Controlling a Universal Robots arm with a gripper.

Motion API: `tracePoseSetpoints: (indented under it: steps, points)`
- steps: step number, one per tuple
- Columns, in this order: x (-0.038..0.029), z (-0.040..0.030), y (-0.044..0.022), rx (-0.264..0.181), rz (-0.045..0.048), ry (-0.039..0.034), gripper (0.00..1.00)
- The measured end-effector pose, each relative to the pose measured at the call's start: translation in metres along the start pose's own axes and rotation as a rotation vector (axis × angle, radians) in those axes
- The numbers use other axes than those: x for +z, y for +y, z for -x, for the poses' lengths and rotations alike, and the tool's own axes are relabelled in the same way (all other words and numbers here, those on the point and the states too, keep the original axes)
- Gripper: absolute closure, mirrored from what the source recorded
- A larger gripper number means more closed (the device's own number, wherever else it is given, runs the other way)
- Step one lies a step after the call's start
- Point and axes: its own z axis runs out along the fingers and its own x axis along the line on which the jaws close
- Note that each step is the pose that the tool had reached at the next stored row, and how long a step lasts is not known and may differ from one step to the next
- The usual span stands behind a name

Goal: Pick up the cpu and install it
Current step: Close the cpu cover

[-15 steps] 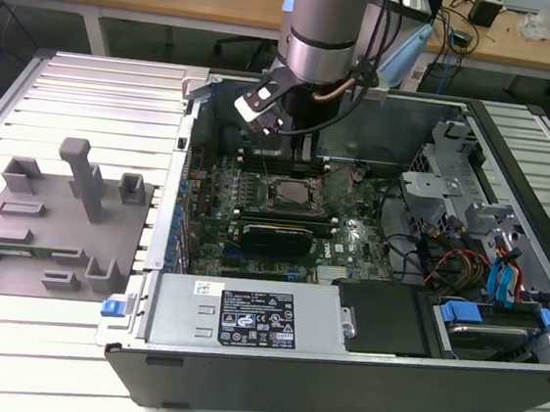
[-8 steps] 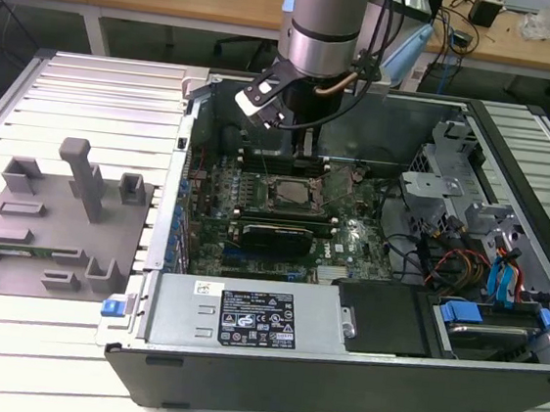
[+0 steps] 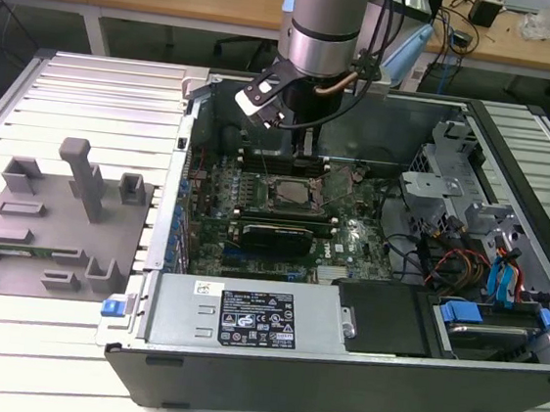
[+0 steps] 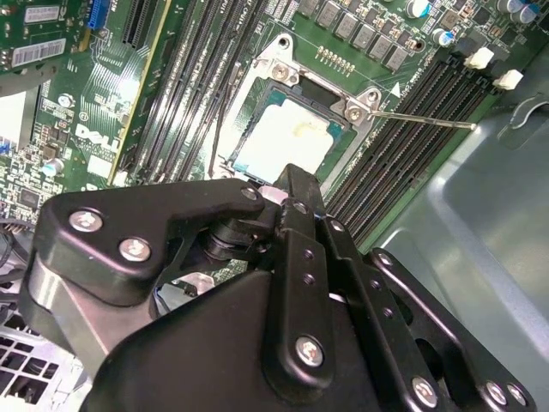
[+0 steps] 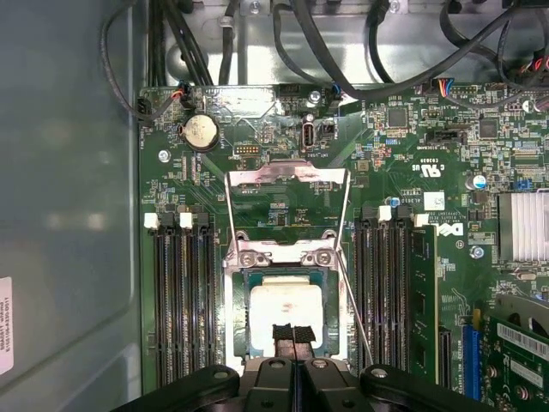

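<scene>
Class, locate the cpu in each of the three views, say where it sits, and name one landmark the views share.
Exterior view: the cpu lies inside the socket frame, mid-motherboard.
First wrist view: the cpu sits inside the socket frame, between memory slots, just beyond the gripper.
Second wrist view: the cpu shows pale inside the socket frame, beyond the gripper.
Shared landmark: the socket frame around it.
</scene>
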Motion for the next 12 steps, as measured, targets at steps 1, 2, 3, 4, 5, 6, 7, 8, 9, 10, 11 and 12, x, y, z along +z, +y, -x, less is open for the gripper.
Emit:
tracePoseSetpoints:
  steps: [1, 2, 3, 4, 5, 6, 7, 8, 9, 10, 11, 12]
  points:
    - [0.0000, 0.0000, 0.0000, 0.000, 0.0001, 0.0001, 0.89]
    - [-0.0001, 0.0000, 0.0000, 0.000, 0.0001, 0.0000, 0.89]
    - [-0.0001, 0.0000, 0.0000, 0.000, 0.0002, 0.0000, 0.89]
    - [-0.0002, 0.0000, 0.0000, 0.000, 0.0002, 0.0000, 0.89]
    - [-0.0025, 0.0000, 0.0000, 0.000, 0.0001, -0.0002, 0.89]
    - [-0.0050, 0.0000, 0.0001, 0.000, 0.0000, -0.0003, 0.89]
    - [-0.0068, 0.0000, 0.0002, 0.000, 0.0002, -0.0002, 0.89]
    - [-0.0093, 0.0000, 0.0003, 0.000, 0.0002, -0.0005, 0.89]
    - [-0.0150, 0.0000, 0.0004, 0.000, 0.0001, -0.0008, 0.89]
    - [-0.0173, 0.0001, 0.0005, 0.000, 0.0002, -0.0008, 0.89]
    - [-0.0178, 0.0000, 0.0005, 0.000, 0.0003, -0.0006, 0.89]
    - [-0.0177, 0.0000, 0.0005, 0.000, 0.0003, -0.0006, 0.89]
